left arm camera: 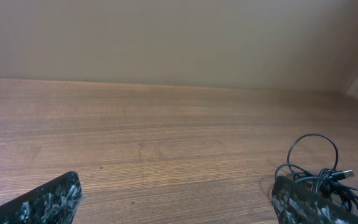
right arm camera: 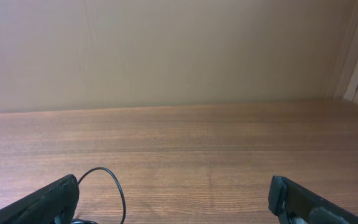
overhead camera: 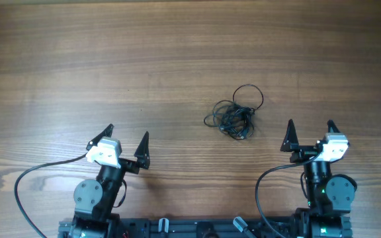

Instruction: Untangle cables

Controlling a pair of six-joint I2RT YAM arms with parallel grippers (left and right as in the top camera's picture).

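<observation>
Fingers (overhead camera: 143, 144) of my left gripper (overhead camera: 127, 131) and right gripper (overhead camera: 310, 123) are spread wide, grasping nothing. I see the cables (overhead camera: 235, 114) knotted in a small bundle on the wooden table (overhead camera: 177, 53), beyond the grippers, nearer the right one. A plain beige wall (left arm camera: 166, 37) rises behind the table's far edge.
</observation>
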